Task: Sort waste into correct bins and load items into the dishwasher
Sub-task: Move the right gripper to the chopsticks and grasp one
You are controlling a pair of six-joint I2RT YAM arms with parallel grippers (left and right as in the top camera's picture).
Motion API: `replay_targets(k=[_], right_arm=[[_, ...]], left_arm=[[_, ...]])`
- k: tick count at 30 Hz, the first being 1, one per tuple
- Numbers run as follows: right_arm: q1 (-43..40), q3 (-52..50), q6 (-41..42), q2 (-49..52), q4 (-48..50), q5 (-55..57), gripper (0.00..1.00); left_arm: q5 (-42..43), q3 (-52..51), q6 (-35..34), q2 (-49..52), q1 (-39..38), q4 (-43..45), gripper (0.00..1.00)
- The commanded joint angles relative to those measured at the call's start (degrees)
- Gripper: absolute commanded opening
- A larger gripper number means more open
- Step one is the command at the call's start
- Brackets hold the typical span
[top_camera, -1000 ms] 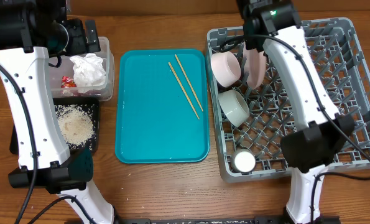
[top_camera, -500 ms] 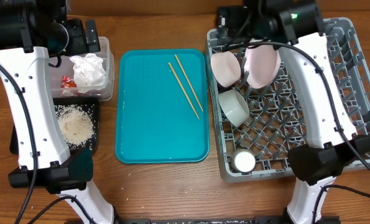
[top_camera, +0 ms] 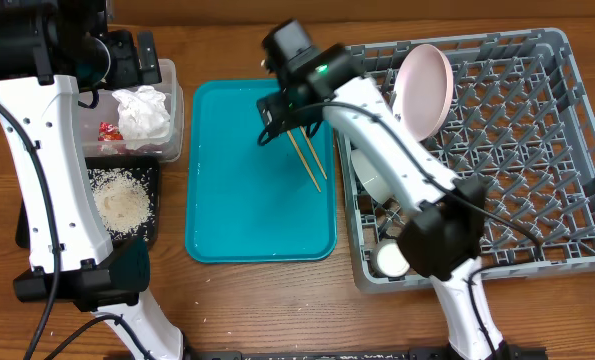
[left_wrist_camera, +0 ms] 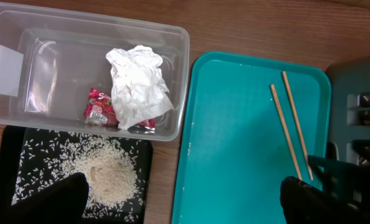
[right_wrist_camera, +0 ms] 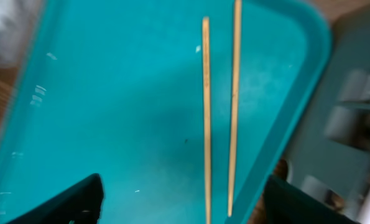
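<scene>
Two wooden chopsticks [top_camera: 307,155] lie side by side on the teal tray [top_camera: 247,210]. They also show in the right wrist view [right_wrist_camera: 206,112] and the left wrist view [left_wrist_camera: 287,134]. My right gripper [top_camera: 275,122] hovers open and empty over the tray, just above them [right_wrist_camera: 185,208]. The pale pink plate [top_camera: 424,90] stands on edge in the grey rack [top_camera: 537,150]. The white cup [top_camera: 392,260] sits at the rack's front left. The grey-green bowl [top_camera: 370,183] is partly hidden by my right arm; the pinkish bowl is hidden. My left gripper [left_wrist_camera: 185,202] is open and empty, high over the bins.
The clear tub [top_camera: 169,100] holds the white tissue [top_camera: 142,112] and red wrapper [top_camera: 108,131]; both show in the left wrist view, tissue [left_wrist_camera: 138,84] and wrapper [left_wrist_camera: 97,107]. The black tray [top_camera: 152,175] holds rice [top_camera: 122,205].
My right arm has swung left from the rack to above the teal tray. It has let go of the plate, which stays standing in the rack. The left arm has not moved.
</scene>
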Motion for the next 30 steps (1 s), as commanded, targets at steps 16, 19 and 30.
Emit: replay_targets(k=[16,19,30], right_arm=[[0.7,-0.2,-1.3,10.6,2.8,2.4,0.53],[0.6,-0.3,-1.3,12.5,3.2,2.3,0.51],[0.6,-6.0,-1.1,13.6,6.5,-2.9,0.4]], left_arm=[[-0.6,1.2,-0.3,-1.0,-0.4,0.1,1.0],[-0.6,1.2,-0.3,-1.0,-0.4,0.1,1.0],[-0.6,1.2,-0.3,-1.0,-0.4,0.1,1.0]])
